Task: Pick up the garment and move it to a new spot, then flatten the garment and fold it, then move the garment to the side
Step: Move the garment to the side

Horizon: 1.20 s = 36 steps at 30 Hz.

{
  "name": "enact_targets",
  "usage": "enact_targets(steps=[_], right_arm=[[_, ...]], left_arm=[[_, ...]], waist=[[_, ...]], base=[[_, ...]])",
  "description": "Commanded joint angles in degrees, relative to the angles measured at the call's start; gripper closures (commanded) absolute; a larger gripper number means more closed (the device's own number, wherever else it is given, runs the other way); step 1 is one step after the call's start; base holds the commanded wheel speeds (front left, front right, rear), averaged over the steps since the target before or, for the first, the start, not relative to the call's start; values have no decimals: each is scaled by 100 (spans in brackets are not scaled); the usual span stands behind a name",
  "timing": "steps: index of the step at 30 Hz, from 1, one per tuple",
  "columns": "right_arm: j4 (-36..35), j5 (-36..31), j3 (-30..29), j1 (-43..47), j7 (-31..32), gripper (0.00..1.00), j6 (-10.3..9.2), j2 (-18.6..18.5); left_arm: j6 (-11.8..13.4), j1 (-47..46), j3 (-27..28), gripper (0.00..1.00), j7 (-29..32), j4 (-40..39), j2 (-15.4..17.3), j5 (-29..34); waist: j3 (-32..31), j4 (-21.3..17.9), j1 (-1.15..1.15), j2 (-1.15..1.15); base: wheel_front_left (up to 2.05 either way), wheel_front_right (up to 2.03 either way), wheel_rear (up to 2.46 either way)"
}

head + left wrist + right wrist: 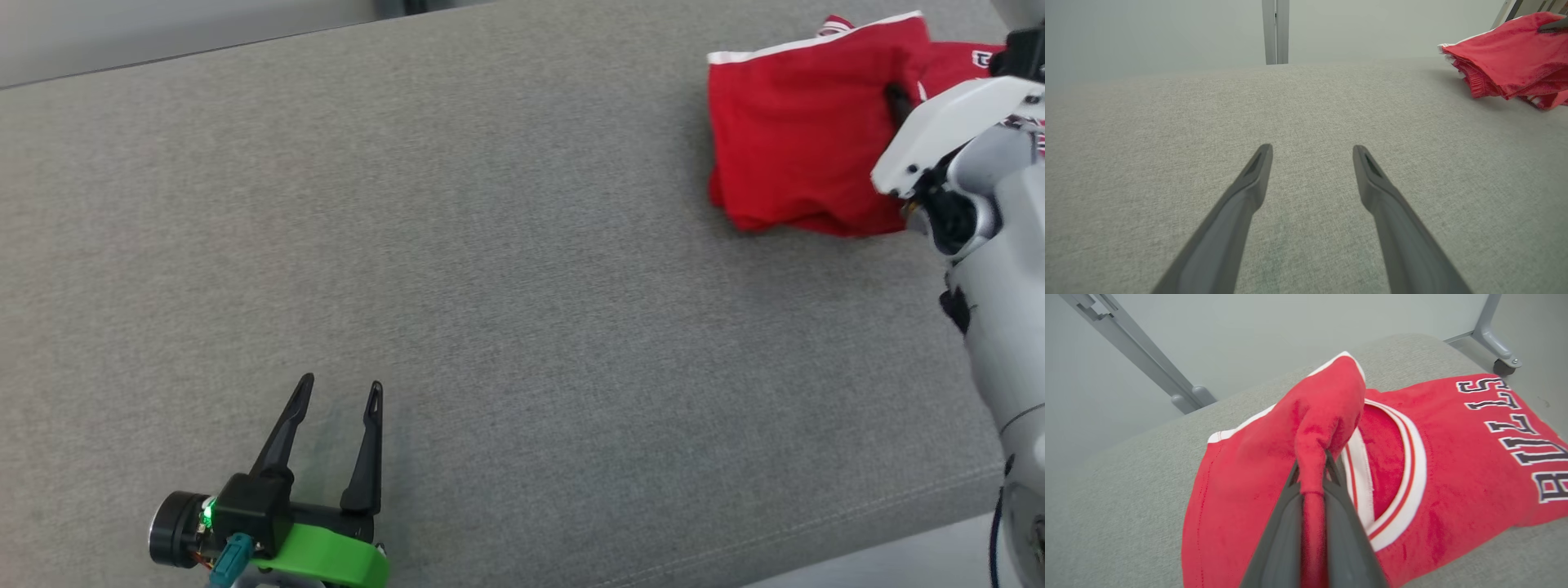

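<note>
The red jersey [800, 139] lies bunched at the far right of the grey fabric tabletop [490, 269], close to its back edge. A wide bare stretch separates it from the left tool [341, 381], which is released with its fingers spread, near the front. The right tool [1312, 469] is clenched on a raised fold of the jersey. The right wrist view also shows the white-trimmed neck opening [1392, 465] and dark lettering [1519, 428].

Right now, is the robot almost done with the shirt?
Nearly. The shirt looks folded and sits at the right end of the cushion. The right jaws are shut on a pinch of it; the left jaws are open, apart from it. Left: letting go, maybe one more shift aside.
</note>
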Motion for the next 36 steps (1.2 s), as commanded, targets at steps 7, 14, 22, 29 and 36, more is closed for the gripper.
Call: enact_targets(steps=[7,14,22,29,36], right_arm=[[104,-250,-219,-578,-25,100,-4,-503],[356,-581,-330,-819,-53,100,-5,-911],[755,-1444,-603,-836,-706,0,-6,-1202],[669,-2113,-943,-614,-1794,0,-6,-1106],[-93,-2113,-759,205,-2329,0,-6,-763]], left_arm=[[-61,-25,-68,0,-14,-9,197,143],[-83,80,30,0,-14,-47,321,137],[-85,73,64,0,-15,-76,330,155],[-88,75,145,0,-14,-96,223,85],[19,143,317,0,-14,-167,65,-62]], waist=[[557,-321,0,0],[684,-152,0,0],[718,-127,0,0],[521,-139,0,0],[82,-51,0,0]], base=[[0,0,0],[0,0,0],[0,0,0],[0,0,0],[0,0,0]])
